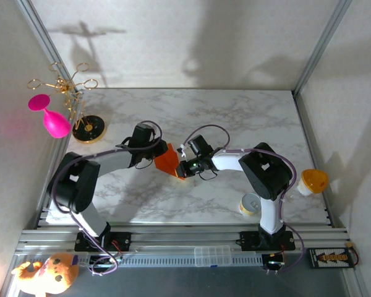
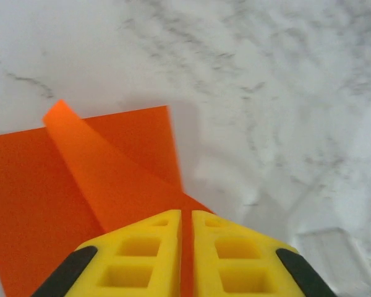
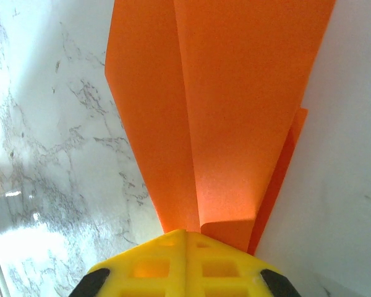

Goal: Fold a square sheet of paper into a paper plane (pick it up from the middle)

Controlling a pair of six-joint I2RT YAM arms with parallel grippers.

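Sits over the middle of the table: paper, part-folded, held by the right arm only. Cannot tell whether resting on the top or hanging just above it.

Right gripper first: jaws pressed fully together on the narrow end of the paper, no gap to see. Runs straight away from those jaws, creases and all, widening as it goes. Lies, then, with its long axis in line with that gripper, pointing up and to the left in the top view.

Left gripper next: jaws all but closed, a hairline slit between them, orange showing in that slit. Reads as a move above the paper, not a pinch yet. Comes in from the left flank, across the long axis rather than along it, with a folded flap slanting off ahead and to the left of the jaws.

Turns on this: paper directly between the two sets of jaws, touching only the right one. Judged mid-fold, no finished dart yet. Calls for anchoring one end firmly and pressing or shifting the other along a crease. Risks a tear or a skewed crease if pulled apart along the axis.
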